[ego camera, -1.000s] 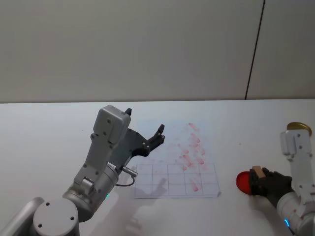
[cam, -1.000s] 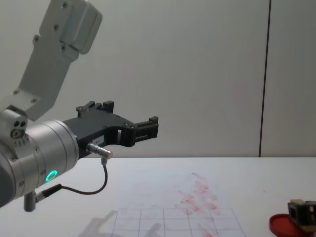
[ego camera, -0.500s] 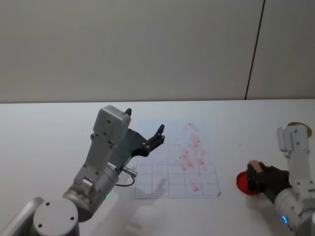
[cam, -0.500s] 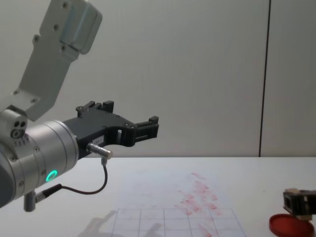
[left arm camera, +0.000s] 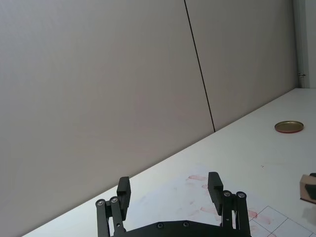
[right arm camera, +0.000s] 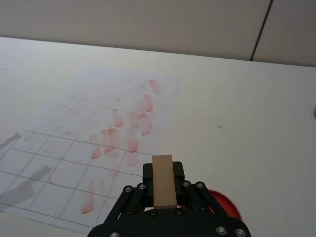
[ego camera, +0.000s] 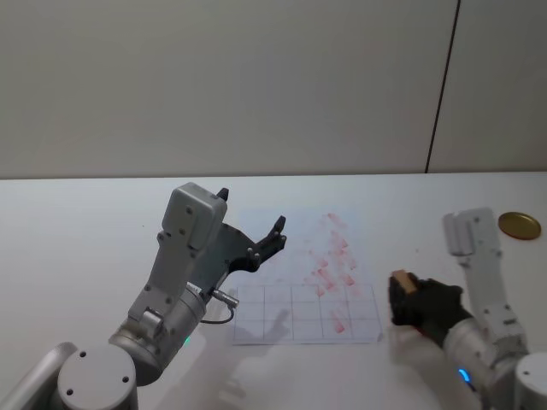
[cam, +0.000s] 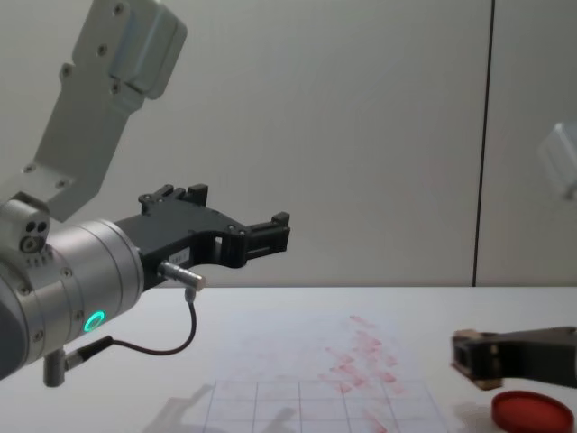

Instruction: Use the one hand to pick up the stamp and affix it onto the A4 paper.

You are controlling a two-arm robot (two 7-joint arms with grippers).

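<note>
My right gripper, on the arm with the blue ring light, is shut on the stamp, a small light-wood block. It hovers above the table just past the right edge of the A4 paper, a white sheet with grey grid lines and red smudges. In the right wrist view the stamp stands upright between the black fingers, with the A4 paper ahead of it. From the chest, the stamp hangs above the table, clear of the red ink pad. My left gripper is open, raised over the paper's left part.
The red ink pad lies on the table right under and behind the right gripper. A flat gold lid rests at the far right of the white table. The left arm with the green ring light looms large over the paper's left side.
The right gripper has lifted the stamp off the red ink pad and carried it leftward, toward the paper's right edge. The left arm has not moved.
</note>
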